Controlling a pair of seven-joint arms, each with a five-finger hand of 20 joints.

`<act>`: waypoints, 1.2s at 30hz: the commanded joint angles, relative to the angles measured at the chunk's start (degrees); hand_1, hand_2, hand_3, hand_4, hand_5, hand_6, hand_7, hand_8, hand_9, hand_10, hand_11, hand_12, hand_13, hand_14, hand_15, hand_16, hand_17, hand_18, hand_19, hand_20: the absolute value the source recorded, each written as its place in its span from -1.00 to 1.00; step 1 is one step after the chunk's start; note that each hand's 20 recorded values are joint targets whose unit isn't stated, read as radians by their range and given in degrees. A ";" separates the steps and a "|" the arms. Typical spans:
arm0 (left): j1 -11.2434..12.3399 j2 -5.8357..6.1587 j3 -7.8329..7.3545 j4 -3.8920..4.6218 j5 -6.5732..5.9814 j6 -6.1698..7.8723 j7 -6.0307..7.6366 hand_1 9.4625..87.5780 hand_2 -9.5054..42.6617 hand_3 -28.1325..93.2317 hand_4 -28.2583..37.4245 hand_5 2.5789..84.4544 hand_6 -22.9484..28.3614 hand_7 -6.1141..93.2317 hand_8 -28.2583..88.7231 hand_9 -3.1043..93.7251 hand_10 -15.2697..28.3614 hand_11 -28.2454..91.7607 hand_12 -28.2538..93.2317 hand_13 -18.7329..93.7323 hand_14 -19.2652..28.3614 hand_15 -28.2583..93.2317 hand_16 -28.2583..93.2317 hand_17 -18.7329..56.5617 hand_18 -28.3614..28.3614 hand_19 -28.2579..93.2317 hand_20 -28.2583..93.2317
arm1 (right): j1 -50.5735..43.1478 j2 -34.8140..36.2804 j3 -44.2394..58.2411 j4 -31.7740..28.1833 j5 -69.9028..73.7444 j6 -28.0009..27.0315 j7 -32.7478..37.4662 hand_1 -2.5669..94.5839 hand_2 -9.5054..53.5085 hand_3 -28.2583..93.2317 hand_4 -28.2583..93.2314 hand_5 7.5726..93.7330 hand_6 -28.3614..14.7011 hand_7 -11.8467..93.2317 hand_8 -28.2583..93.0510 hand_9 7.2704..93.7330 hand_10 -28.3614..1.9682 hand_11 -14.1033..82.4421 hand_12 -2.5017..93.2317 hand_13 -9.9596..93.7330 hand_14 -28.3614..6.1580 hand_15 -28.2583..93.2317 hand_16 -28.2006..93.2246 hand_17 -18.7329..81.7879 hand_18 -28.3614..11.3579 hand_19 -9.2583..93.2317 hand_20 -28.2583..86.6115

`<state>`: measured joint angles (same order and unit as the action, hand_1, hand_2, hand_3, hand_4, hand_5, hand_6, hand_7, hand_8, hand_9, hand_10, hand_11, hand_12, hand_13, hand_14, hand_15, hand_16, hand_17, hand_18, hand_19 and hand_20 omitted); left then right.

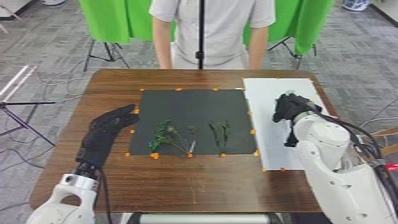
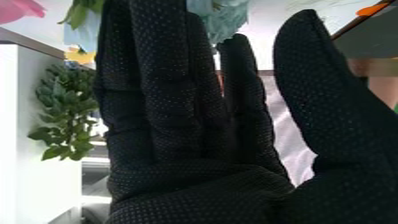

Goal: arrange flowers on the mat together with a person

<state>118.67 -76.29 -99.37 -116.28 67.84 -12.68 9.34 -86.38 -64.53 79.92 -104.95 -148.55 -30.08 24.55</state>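
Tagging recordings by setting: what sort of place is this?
Probably a robotics lab or test room: white robot arms at a brown table, green cloth hanging beyond it, and a thin black stand on grey carpet.

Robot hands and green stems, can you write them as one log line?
right hand: fingers straight, over white sheet | left hand: at dark mat's left edge | green stems: on mat

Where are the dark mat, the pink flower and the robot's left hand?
Dark mat (image 1: 191, 104): head view, bare surface near its far edge.
Pink flower (image 2: 14, 10): right wrist view, on its petals.
Left hand (image 1: 110, 122): head view, back of the glove.
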 commanded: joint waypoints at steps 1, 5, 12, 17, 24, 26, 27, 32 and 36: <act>0.91 -0.63 -0.42 0.04 -0.01 -0.51 -0.31 -0.52 -0.87 0.53 -0.63 0.10 0.08 -0.65 -0.59 0.01 0.32 -0.22 -0.25 -0.06 0.58 -0.27 -0.44 -0.44 0.46 -0.49 -0.27 | -0.28 -0.69 -0.26 3.86 -3.31 0.06 0.18 -0.05 -1.00 0.62 -0.87 0.18 0.42 -0.55 -0.67 0.53 -0.07 -0.46 -0.59 0.84 0.29 -0.12 -0.06 0.41 -0.30 0.06 0.24; 1.23 -0.79 -0.65 -0.17 -0.23 -0.42 -0.41 -0.52 -0.87 0.53 -0.64 0.09 0.08 -0.65 -0.59 0.01 0.32 -0.23 -0.25 -0.06 0.58 -0.27 -0.44 -0.45 0.46 -0.49 -0.27 | -1.83 -1.18 -0.25 4.95 -4.53 2.39 -0.36 0.01 -1.00 0.62 -0.91 0.21 0.46 -0.53 -0.67 0.54 -0.01 -0.44 -0.58 0.85 0.34 -0.11 -0.01 0.41 -0.29 0.08 0.23; 1.35 -0.93 -0.99 -0.20 -0.32 -0.03 -0.30 -0.52 -0.87 0.53 -0.63 0.09 0.07 -0.65 -0.59 0.01 0.32 -0.22 -0.25 -0.06 0.58 -0.27 -0.44 -0.45 0.47 -0.49 -0.27 | -3.61 -1.53 -1.63 6.76 -7.06 8.78 -2.32 0.26 -1.00 0.47 -0.94 0.45 0.54 -0.44 -0.54 0.78 0.32 -0.57 -0.16 0.92 0.58 -0.05 0.20 0.35 -0.29 0.22 0.26; 1.70 -1.03 -1.18 -0.37 -0.30 0.17 -0.54 -0.51 -0.87 0.53 -0.63 0.09 0.07 -0.65 -0.59 0.01 0.32 -0.22 -0.25 -0.06 0.58 -0.27 -0.44 -0.45 0.47 -0.48 -0.26 | -4.94 -1.56 -2.29 6.83 -7.00 13.24 -2.87 0.34 -1.00 0.46 -0.97 0.68 0.51 -0.43 -0.40 0.90 0.38 -0.53 -0.04 0.95 0.58 0.11 0.14 0.33 -0.29 0.33 0.26; 2.52 0.48 -1.69 -0.55 -1.70 7.48 2.82 -0.51 -0.87 0.53 -0.64 0.10 0.08 -0.65 -0.59 0.02 0.32 -0.22 -0.25 -0.05 0.59 -0.26 -0.44 -0.45 0.48 -0.47 -0.26 | -2.79 0.20 -2.67 -3.21 -4.49 16.97 -3.03 0.36 -1.00 0.49 -0.98 0.77 0.47 -0.41 -0.35 0.96 0.43 -0.51 -0.02 0.98 0.60 0.20 0.07 0.36 -0.28 0.40 0.25; 3.13 1.26 -1.46 -0.42 -4.08 11.98 4.83 -0.52 -0.85 0.53 -0.65 0.10 0.08 -0.64 -0.59 0.02 0.33 -0.21 -0.25 -0.05 0.59 -0.26 -0.44 -0.44 0.48 -0.47 -0.26 | -0.13 0.53 -3.94 -5.93 -2.85 18.61 -4.29 0.36 -1.00 0.50 -0.98 0.77 0.46 -0.41 -0.35 0.96 0.43 -0.51 -0.01 0.97 0.60 0.20 0.08 0.36 -0.28 0.40 0.25; 3.63 1.72 -1.53 -0.45 -5.65 14.01 5.49 -0.53 -0.84 0.53 -0.66 0.10 0.08 -0.64 -0.59 0.02 0.33 -0.21 -0.25 -0.05 0.58 -0.27 -0.45 -0.43 0.47 -0.48 -0.27 | 1.54 0.53 -5.12 -6.71 -1.20 19.23 -4.85 0.36 -1.00 0.50 -0.97 0.78 0.46 -0.41 -0.35 0.96 0.42 -0.52 -0.01 0.97 0.59 0.20 0.08 0.36 -0.29 0.41 0.25; 7.25 2.14 -4.61 -0.65 -12.15 16.34 7.78 -0.56 -0.79 0.55 -0.71 0.09 0.07 -0.65 -0.60 0.00 0.34 -0.23 -0.27 -0.06 0.54 -0.32 -0.47 -0.38 0.35 -0.51 -0.28 | 11.86 -3.85 -13.85 -3.25 4.65 17.63 -10.42 0.37 -1.00 0.49 -0.97 0.77 0.45 -0.41 -0.34 0.96 0.41 -0.53 0.00 0.96 0.56 0.23 0.10 0.32 -0.32 0.41 0.27; 8.23 1.65 -5.73 -0.32 -15.72 18.27 9.04 -0.57 -0.77 0.55 -0.72 0.10 0.07 -0.66 -0.60 0.00 0.35 -0.24 -0.27 -0.06 0.53 -0.35 -0.48 -0.37 0.32 -0.51 -0.28 | 18.51 -9.42 -22.60 2.58 5.66 15.46 -16.11 0.37 -1.00 0.49 -0.97 0.77 0.45 -0.42 -0.34 0.96 0.42 -0.53 0.00 0.95 0.57 0.24 0.10 0.32 -0.32 0.42 0.27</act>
<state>123.28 -74.14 -102.54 -117.18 54.48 4.87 17.61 -81.71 -64.31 68.82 -109.13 -142.61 -11.63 16.25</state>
